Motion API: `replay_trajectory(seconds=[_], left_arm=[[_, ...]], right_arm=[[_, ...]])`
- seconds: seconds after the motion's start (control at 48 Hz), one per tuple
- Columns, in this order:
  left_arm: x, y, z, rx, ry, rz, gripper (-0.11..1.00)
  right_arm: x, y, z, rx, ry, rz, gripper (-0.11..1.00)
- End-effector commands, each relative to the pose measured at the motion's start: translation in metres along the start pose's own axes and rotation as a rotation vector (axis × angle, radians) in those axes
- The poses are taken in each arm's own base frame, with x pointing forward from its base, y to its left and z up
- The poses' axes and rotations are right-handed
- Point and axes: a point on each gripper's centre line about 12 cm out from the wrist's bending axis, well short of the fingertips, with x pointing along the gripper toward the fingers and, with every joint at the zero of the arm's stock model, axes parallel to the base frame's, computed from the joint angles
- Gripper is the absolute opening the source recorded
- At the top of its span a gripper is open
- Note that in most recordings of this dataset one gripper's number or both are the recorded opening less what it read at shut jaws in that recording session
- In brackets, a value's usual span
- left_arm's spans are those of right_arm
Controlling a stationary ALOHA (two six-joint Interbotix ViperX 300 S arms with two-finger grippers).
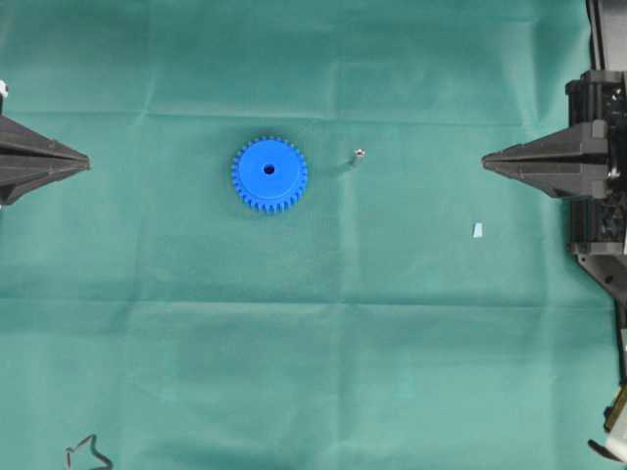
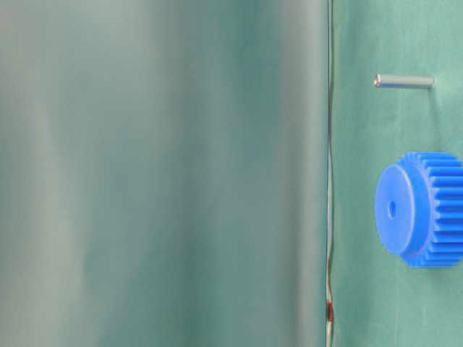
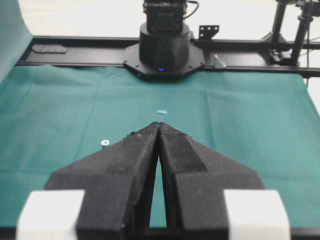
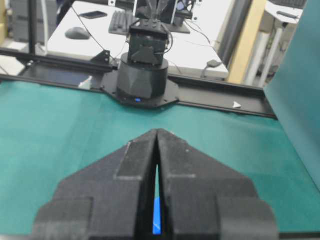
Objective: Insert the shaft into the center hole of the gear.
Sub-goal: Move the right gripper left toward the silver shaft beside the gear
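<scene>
**Nothing picked up yet: shaft and gear both untouched**

Opening step, by the look of it. Left gripper (image 1: 86, 163) parked at the left edge, right gripper (image 1: 485, 160) at the right edge, each with jaws pressed together and holding nothing. Gear (image 1: 269, 174) lying flat on the green tabletop (image 1: 313, 372), center hole (image 1: 269, 170) facing up. Shaft (image 1: 359, 154) standing on end just to the gear's right, near but apart from it.

Next move likely calls for opening one gripper, probably the right as the nearer, and closing finely on so slim a pin without toppling it; possibly steadying the gear with the other.

Nearby only a small pale-blue scrap (image 1: 477, 230), well apart toward the right gripper. Nothing barring the path to shaft or gear.
</scene>
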Motion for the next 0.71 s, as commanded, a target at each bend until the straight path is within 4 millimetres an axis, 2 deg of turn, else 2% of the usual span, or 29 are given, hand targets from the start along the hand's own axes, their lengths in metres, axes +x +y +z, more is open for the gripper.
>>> replay_trajectory(seconds=[0.0, 0.292, 0.521, 0.604, 0.688], left_arm=[[0.005, -0.003, 0.013, 0.007, -0.031, -0.018, 0.0], [0.005, -0.005, 0.014, 0.005, -0.032, -0.027, 0.0], [0.005, -0.005, 0.014, -0.006, -0.034, -0.027, 0.0], [0.005, -0.005, 0.013, -0.009, -0.029, -0.027, 0.0], [0.005, -0.005, 0.013, -0.013, -0.026, -0.027, 0.0]], right_arm=[[0.001, 0.0, 0.002, -0.017, -0.005, -0.002, 0.02], [0.01, -0.001, -0.013, 0.004, 0.087, -0.007, 0.02], [0.012, -0.004, -0.009, 0.016, 0.084, -0.02, 0.04], [0.013, -0.009, -0.008, 0.025, 0.082, -0.045, 0.16], [0.013, -0.016, -0.008, 0.041, 0.078, -0.08, 0.38]])
